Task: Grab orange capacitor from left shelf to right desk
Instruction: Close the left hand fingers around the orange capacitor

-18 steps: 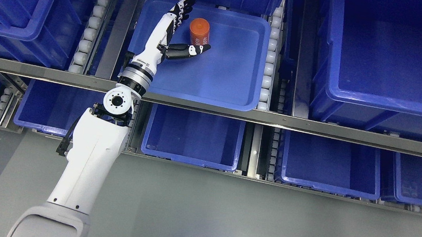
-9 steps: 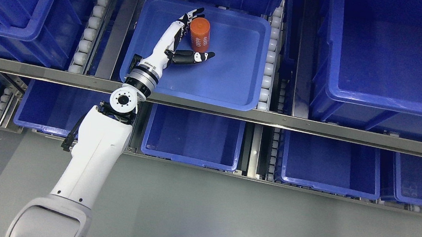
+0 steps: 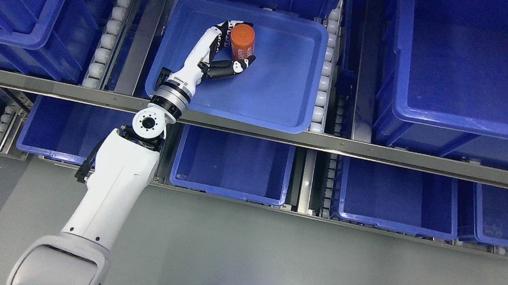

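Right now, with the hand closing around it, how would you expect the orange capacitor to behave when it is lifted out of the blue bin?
The orange capacitor looks like a rigid, smooth cylinder, so it should hold its shape but could slip in the left hand. Standing upright in the blue bin, it may tip if nudged sideways, and would probably roll once on its side.

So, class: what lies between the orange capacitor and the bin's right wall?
Only bare bin floor: the head view shows nothing between the orange capacitor and the bin's right wall.
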You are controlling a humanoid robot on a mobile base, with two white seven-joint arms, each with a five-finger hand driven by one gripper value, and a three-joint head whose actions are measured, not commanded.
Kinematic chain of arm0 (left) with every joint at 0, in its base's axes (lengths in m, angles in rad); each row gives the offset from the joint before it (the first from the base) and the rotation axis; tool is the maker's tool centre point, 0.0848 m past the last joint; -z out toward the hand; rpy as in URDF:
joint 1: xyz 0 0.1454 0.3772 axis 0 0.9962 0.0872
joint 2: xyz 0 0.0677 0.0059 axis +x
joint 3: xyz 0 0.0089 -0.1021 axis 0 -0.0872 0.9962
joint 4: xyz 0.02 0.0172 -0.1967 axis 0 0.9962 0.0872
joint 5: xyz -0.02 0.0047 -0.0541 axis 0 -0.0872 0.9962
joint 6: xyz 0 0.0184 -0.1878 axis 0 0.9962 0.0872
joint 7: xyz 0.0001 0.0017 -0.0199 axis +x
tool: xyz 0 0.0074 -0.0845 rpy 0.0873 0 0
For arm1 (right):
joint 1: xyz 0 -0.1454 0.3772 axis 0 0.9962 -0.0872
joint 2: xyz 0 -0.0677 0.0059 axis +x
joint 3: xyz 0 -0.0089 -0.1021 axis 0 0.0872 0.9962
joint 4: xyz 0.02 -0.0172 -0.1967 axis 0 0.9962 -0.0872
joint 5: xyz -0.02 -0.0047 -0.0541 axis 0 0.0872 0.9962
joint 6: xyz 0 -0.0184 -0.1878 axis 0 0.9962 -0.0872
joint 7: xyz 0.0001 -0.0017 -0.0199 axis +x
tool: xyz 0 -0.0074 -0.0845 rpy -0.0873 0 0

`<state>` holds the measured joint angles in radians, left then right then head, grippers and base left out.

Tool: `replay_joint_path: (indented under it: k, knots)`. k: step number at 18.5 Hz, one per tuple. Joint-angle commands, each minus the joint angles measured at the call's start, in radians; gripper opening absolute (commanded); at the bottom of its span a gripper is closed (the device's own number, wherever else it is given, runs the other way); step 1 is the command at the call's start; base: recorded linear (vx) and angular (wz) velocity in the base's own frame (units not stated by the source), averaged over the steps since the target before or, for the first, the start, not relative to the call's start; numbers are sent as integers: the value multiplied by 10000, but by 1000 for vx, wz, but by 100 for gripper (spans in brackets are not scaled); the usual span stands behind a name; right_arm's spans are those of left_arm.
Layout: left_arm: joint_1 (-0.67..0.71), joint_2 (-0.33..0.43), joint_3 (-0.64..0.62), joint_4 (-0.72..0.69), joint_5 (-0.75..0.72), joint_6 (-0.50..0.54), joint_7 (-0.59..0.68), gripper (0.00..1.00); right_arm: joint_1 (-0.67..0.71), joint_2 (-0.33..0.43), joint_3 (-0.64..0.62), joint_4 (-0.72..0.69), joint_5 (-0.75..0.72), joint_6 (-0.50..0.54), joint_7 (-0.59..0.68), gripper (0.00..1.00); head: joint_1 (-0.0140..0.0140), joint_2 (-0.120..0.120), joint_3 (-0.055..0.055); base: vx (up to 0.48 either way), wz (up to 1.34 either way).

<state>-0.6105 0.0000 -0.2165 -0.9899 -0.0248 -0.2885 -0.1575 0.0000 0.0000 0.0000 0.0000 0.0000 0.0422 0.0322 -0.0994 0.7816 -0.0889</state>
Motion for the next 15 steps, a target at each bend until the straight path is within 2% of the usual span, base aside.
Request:
replay_joint_path:
  k: [1, 5, 6, 12, 15]
  knots:
    - [-16, 174, 140, 327, 186, -198, 25, 35, -16, -175, -108, -337, 46, -8, 0, 100, 0, 0, 0, 0, 0]
    - [0, 174, 400, 465, 339, -902, 41, 5, -31, -175, -108, -337, 46, -8, 0, 100, 0, 0, 0, 0, 0]
    - [15, 174, 416, 465, 446, -950, 41, 1, -16, -175, -108, -337, 46, -8, 0, 100, 0, 0, 0, 0, 0]
    - [15, 174, 493, 99, 1075, -1670, 10, 0, -16, -175, -108, -337, 46, -8, 0, 100, 0, 0, 0, 0, 0]
    - [91, 174, 585, -1293, 1656, -1717, -5, 0, -16, -175, -108, -337, 46, -8, 0, 100, 0, 0, 0, 0, 0]
